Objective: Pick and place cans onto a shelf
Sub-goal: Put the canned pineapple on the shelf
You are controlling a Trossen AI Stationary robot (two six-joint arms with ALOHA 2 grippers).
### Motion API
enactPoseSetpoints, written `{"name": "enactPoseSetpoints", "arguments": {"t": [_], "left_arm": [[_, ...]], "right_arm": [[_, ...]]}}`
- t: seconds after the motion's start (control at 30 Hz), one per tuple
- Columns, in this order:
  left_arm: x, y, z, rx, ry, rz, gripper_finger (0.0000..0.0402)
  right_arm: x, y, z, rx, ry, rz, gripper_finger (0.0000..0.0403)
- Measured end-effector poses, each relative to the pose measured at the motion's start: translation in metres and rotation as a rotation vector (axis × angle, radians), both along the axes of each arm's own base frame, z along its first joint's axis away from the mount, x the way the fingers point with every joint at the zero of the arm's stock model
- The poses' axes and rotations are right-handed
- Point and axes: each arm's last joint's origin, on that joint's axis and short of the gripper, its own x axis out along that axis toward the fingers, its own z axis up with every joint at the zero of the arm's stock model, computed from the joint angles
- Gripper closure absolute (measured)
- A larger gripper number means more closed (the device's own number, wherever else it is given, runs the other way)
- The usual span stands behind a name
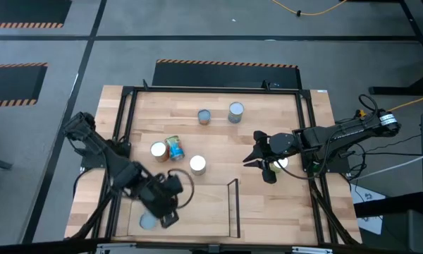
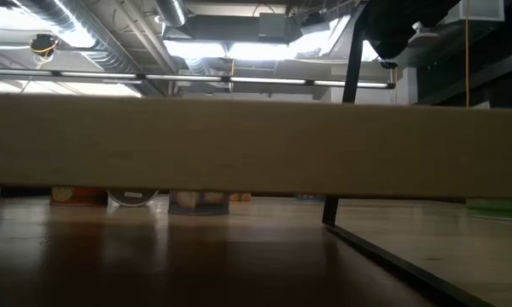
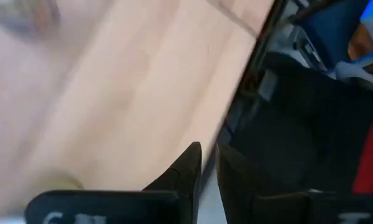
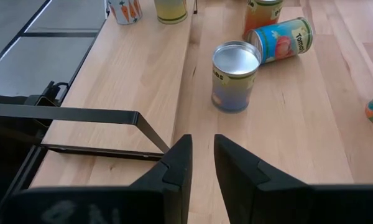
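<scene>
The right gripper (image 4: 202, 165) hangs empty above the table (image 1: 282, 106), toward its right edge, fingers nearly together with a narrow gap. Ahead of it an upright silver-topped can (image 4: 235, 76) stands near mid-table, axis vertical. Just beyond, a blue-labelled can (image 4: 280, 40) lies on its side, long axis roughly along the table's depth; bumped, it could roll. The left gripper (image 3: 208, 171), similarly near-closed and empty, hovers over the shelf (image 1: 197, 212) at the front-left corner, near a can (image 1: 148, 222) there.
</scene>
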Motion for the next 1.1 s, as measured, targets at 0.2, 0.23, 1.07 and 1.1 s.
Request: {"name": "enactPoseSetpoints", "arguments": {"t": [0.2, 0.23, 1.07, 1.1], "left_arm": [[0.022, 0.036, 0.0, 0.156, -0.044, -0.076, 0.036], [0.025, 0.042, -0.001, 0.179, -0.041, -0.087, 0.036], [0.013, 0.136, -0.016, 0.402, 0.442, -0.097, 0.0259], [0.011, 0.137, -0.016, 0.408, 0.467, -0.1, 0.0258]], "right_arm": [[0.0, 0.0, 0.0, -0.004, -0.002, 0.003, 0.0331], [0.0, 0.0, 0.0, -0.004, -0.001, 0.003, 0.0331], [0.0, 0.0, 0.0, -0.002, -0.001, 0.001, 0.0331], [0.0, 0.0, 0.0, -0.002, -0.001, 0.001, 0.0331]]}}
